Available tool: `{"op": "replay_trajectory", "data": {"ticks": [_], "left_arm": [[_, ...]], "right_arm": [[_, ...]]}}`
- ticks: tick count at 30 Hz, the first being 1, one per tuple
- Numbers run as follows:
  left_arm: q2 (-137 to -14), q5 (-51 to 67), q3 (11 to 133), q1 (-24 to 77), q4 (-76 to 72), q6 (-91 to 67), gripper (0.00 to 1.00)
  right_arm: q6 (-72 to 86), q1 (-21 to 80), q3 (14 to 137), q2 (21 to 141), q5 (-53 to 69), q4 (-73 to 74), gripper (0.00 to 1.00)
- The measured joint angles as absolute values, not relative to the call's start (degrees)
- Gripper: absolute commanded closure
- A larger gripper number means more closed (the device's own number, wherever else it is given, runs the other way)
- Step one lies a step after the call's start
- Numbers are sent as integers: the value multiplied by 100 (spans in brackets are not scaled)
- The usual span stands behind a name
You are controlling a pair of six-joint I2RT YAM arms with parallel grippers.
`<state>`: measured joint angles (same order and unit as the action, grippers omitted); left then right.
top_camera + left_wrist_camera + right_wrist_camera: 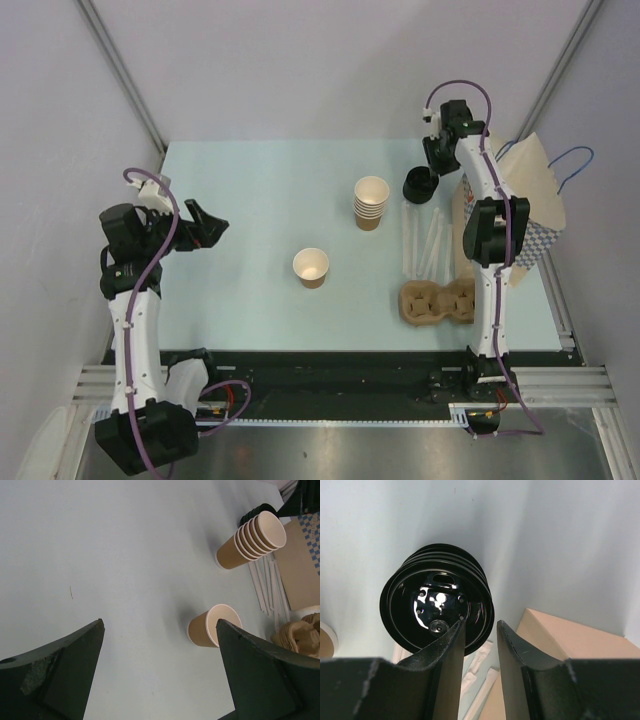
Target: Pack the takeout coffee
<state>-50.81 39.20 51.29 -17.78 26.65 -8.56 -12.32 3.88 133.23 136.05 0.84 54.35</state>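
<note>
Standing upright, lone tan cup (311,267), mouth up, axis vertical

one loose cup (311,267), one carrier (438,303), one bag (535,200).

White arms (135,325), black joints (492,232), purple cables (457,83)

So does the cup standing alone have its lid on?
Off. The lone cup shows its open pale inside, with no lid on top.
</note>
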Motion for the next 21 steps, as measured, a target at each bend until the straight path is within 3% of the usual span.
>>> {"op": "replay_trajectory", "data": {"ticks": [21], "left_arm": [[-5146,3916,5129,-1778,2663,-847,0]], "right_arm": [[-1138,305,13375,13834,141,5415,68]]}}
